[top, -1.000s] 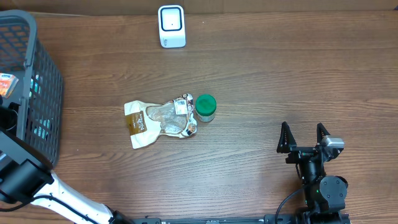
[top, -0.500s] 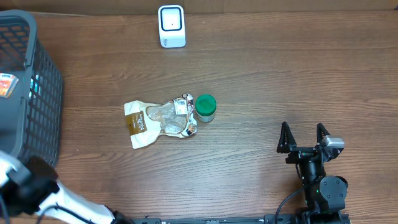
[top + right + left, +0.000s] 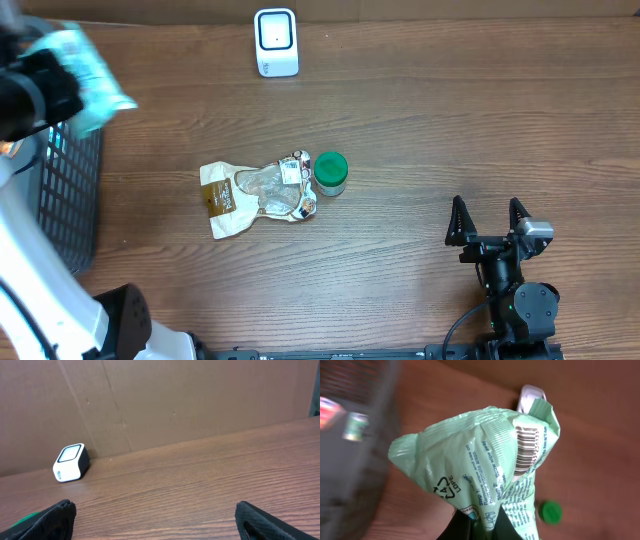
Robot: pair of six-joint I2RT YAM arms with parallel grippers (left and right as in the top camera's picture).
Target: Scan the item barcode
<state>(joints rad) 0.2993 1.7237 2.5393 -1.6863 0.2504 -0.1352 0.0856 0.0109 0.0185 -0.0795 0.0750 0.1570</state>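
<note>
Left gripper (image 3: pixel 473 521) on green packet (image 3: pixel 480 460)

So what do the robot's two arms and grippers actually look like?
The right arm is all black, with a grey block by the wrist and a black cable looping off its base. The right gripper has two slim, pointed black fingers. The left arm has a white link with black joints; the left gripper shows dark fingers.
</note>
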